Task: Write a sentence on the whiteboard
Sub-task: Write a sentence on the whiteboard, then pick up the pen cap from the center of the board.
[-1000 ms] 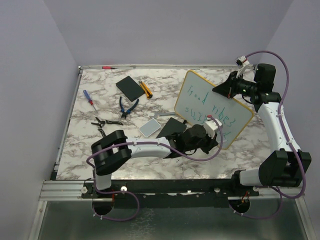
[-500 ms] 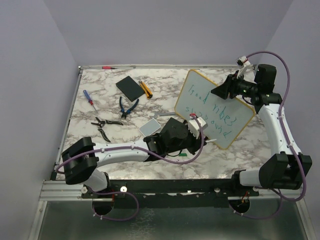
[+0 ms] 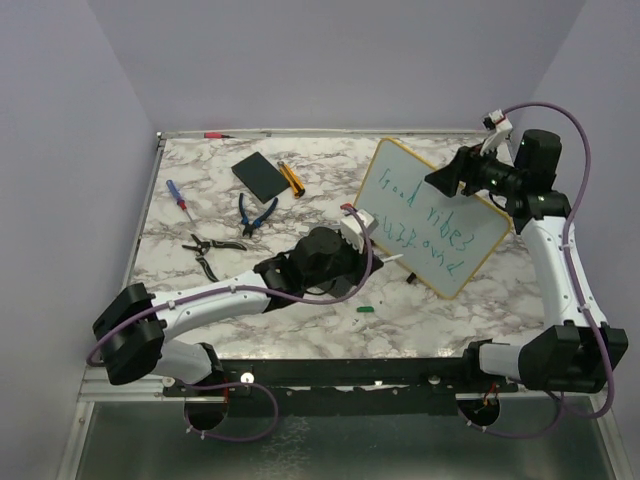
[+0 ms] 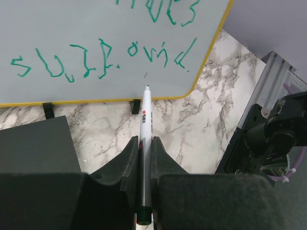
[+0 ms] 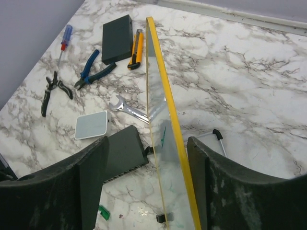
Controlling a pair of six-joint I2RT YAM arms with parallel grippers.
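Whiteboard [image 3: 430, 215] stands on edge, yellow-rimmed; sentence [image 3: 420, 228] in two green lines. Left gripper [image 4: 143, 143] clamped on marker [image 4: 145, 110], tip ahead at lower rim. Right gripper [image 5: 147, 143] jaws apart, astride the top rim.

Right gripper [image 5: 147, 146] has its two dark fingers spread wide, with the whiteboard [image 5: 167, 96] standing edge-on between them. Its yellow rim sits nearer the finger on the right side of the picture, and there looks to be a gap on both sides. Scattered on the marble table [image 5: 249, 72] beyond: black slab [image 5: 117, 38], orange utility knife [image 5: 137, 43], blue pliers [image 5: 93, 71], screwdriver [image 5: 64, 40], black pliers [image 5: 52, 90], wrench [image 5: 125, 107], pale pad [image 5: 91, 125], tiny green cap [image 5: 103, 211]
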